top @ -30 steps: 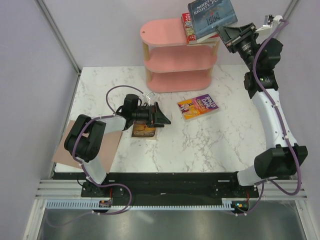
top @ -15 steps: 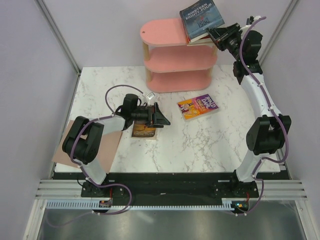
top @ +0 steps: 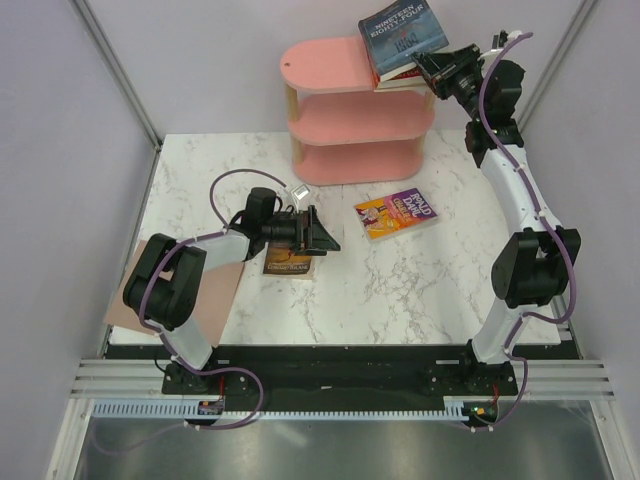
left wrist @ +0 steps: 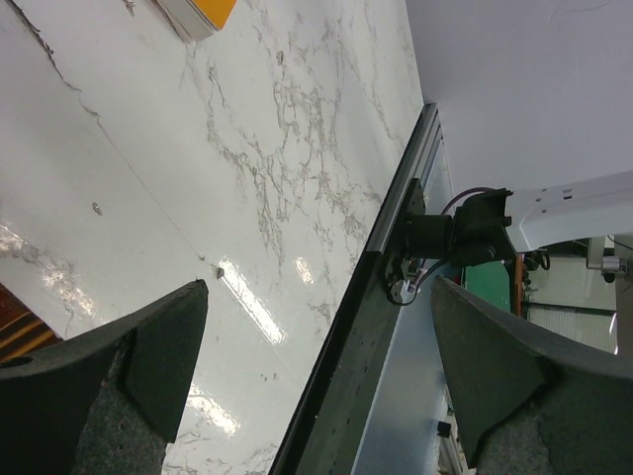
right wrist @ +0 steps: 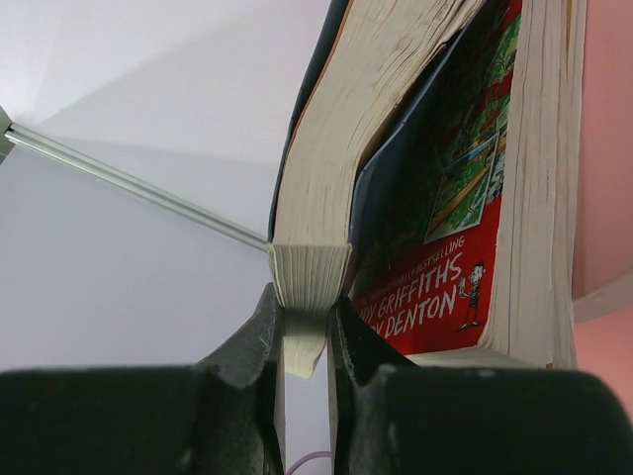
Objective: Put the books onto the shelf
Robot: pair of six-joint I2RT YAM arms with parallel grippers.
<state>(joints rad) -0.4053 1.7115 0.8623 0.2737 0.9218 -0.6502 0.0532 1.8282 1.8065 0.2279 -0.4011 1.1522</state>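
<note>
Pale lilac walls are seen around a white marbled desk [top: 400, 290], at the back of which the pink three-tier shelf [top: 330, 70] is set on its light wooden posts. At the right end of the shelf's top board the right tool [top: 428, 68] is found nearly closed, its two fingers pinched on the page edge of the dark blue book [top: 402, 38], on whose cover the words Nineteen Eighty-Four can be read. That book is held tilted above the top board, directly over the red book [right wrist: 435, 287], which lies flat on the board; in the right wrist view the held edge is lifted clear of the red cover, while contact at the far end cannot be told. On the desk in front of the shelf the purple-yellow book [top: 398, 214] is laid flat with its cover up, well apart from both tools. Further left the left tool [top: 325, 235] is spread wide with nothing between its fingers, and it is held low over the desk just beside the dark brown book [top: 288, 264], part of which is hidden by it. A plain tan-pink sheet [top: 222, 290] is lying flat at the left edge of the desk under the left arm
</note>
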